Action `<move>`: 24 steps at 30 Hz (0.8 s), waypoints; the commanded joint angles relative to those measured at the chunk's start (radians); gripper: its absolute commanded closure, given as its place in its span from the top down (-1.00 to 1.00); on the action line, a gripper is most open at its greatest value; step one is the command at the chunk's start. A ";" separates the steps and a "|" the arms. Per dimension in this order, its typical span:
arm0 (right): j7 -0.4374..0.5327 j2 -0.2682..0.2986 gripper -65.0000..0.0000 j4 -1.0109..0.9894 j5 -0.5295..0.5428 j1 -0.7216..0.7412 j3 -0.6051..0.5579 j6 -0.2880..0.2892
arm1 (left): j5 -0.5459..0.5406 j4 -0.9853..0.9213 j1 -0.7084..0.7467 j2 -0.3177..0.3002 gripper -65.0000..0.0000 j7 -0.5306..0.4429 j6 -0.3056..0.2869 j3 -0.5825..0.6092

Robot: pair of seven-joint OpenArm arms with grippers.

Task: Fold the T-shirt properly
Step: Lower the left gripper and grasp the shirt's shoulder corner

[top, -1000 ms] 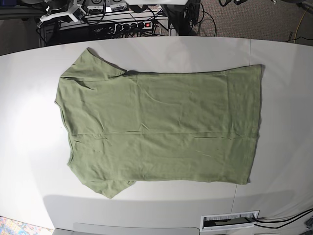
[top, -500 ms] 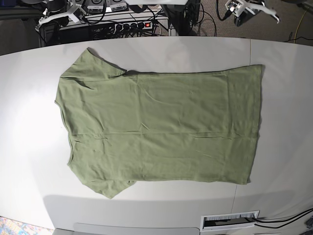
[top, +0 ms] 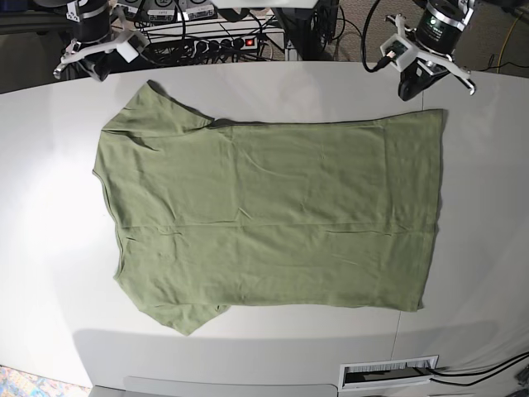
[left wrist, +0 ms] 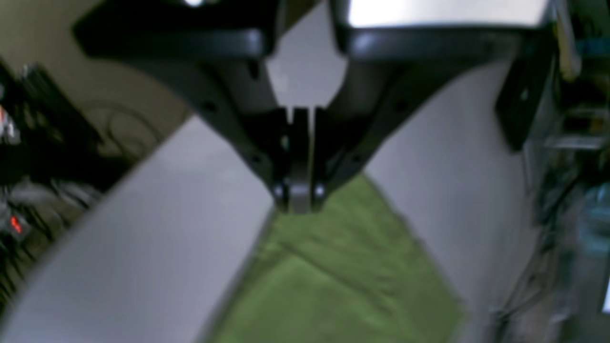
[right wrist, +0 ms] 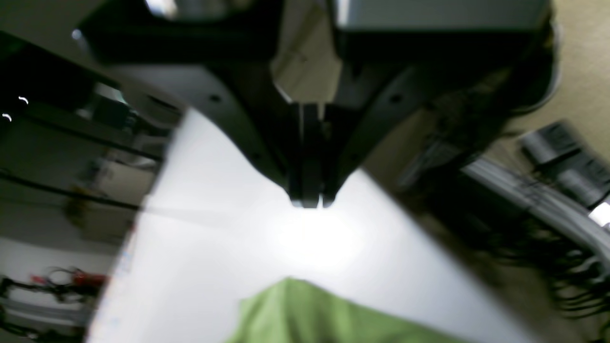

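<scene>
Now T-shirt flat on table, below both end effectors: left and right closed, empty.

T-shirt: plain sage green all over, no print; reads brighter, more grass-green in both wrist views.
Table: pale grey-white, plain, with a washed-out white glare patch at left.
Left gripper: black fingers, white and silver fittings above, black cable.
Right gripper: white brackets, dark body.
Power strip, far side: black, one small red light.
Floor, far right: dull brown-grey.
Slot at near edge: white frame, dark inside.
</scene>
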 commanded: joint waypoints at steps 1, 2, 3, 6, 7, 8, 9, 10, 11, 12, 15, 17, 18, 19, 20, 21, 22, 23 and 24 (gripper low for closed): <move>-0.018 0.009 -1.00 0.014 -0.029 0.010 0.008 -0.019 | 0.005 -0.008 -0.010 -0.023 -0.95 -0.013 0.007 -0.004; -0.042 0.006 -1.00 0.014 -0.037 0.026 0.008 -0.019 | 0.005 -0.034 -0.026 -0.037 -0.95 -0.013 0.006 -0.001; -0.061 -0.002 -1.00 0.014 -0.045 0.042 0.008 -0.019 | 0.005 -0.061 -0.043 -0.054 -0.95 -0.012 0.006 0.005; -0.087 -0.035 -1.00 0.014 -0.073 0.077 0.008 -0.019 | 0.006 -0.143 -0.100 -0.097 -0.95 -0.012 0.006 0.040; -0.085 -0.043 -1.00 0.014 -0.078 0.082 0.008 -0.019 | 0.013 -0.164 -0.120 -0.107 -0.94 -0.012 0.006 0.054; -0.085 -0.048 -1.00 0.014 -0.077 0.086 0.006 -0.019 | 0.026 -0.183 -0.141 -0.113 -0.89 -0.012 0.006 0.068; -0.086 -0.050 -1.00 0.014 -0.076 0.088 0.005 -0.019 | 0.033 -0.201 -0.159 -0.120 -0.84 -0.012 0.007 0.082; -0.083 -0.050 -1.00 0.014 -0.069 0.088 0.003 -0.019 | 0.032 -0.216 -0.178 -0.128 -0.78 -0.012 0.010 0.095; -0.079 -0.050 -1.00 0.014 -0.060 0.088 0.003 -0.018 | 0.036 -0.227 -0.195 -0.135 -0.72 -0.011 0.010 0.105; -0.078 -0.050 -1.00 0.014 -0.053 0.088 0.003 -0.017 | 0.037 -0.236 -0.212 -0.143 -0.67 -0.011 0.010 0.114; -0.075 -0.050 -1.00 0.014 -0.051 0.088 0.003 0.029 | 0.042 -0.251 -0.251 -0.163 -0.55 -0.011 0.008 0.129; -0.076 -0.050 -0.89 0.014 -0.051 0.088 0.003 0.043 | 0.042 -0.259 -0.265 -0.177 -0.51 -0.012 0.005 0.134; -0.075 -0.050 -0.76 0.014 -0.051 0.088 0.003 0.043 | 0.040 -0.262 -0.267 -0.183 -0.50 -0.012 0.005 0.134; -0.075 -0.050 -0.66 0.014 -0.051 0.088 0.003 0.043 | 0.038 -0.269 -0.269 -0.189 -0.49 -0.013 0.005 0.134; -0.075 -0.050 -0.61 0.014 -0.051 0.088 0.003 0.043 | 0.038 -0.276 -0.270 -0.194 -0.49 -0.014 0.005 0.134; -0.075 -0.050 -0.60 0.014 -0.051 0.088 0.003 0.043 | 0.038 -0.284 -0.270 -0.199 -0.49 -0.021 0.001 0.134; -0.074 -0.050 -0.60 0.014 -0.051 0.088 0.003 0.043 | 0.039 -0.291 -0.269 -0.205 -0.49 -0.026 -0.013 0.134; -0.074 -0.050 -0.61 0.014 -0.052 0.088 0.003 0.043 | 0.039 -0.295 -0.269 -0.209 -0.49 -0.027 -0.032 0.134; -0.074 -0.050 -0.61 0.014 -0.051 0.088 0.003 0.043 | 0.038 -0.298 -0.268 -0.211 -0.49 -0.027 -0.047 0.134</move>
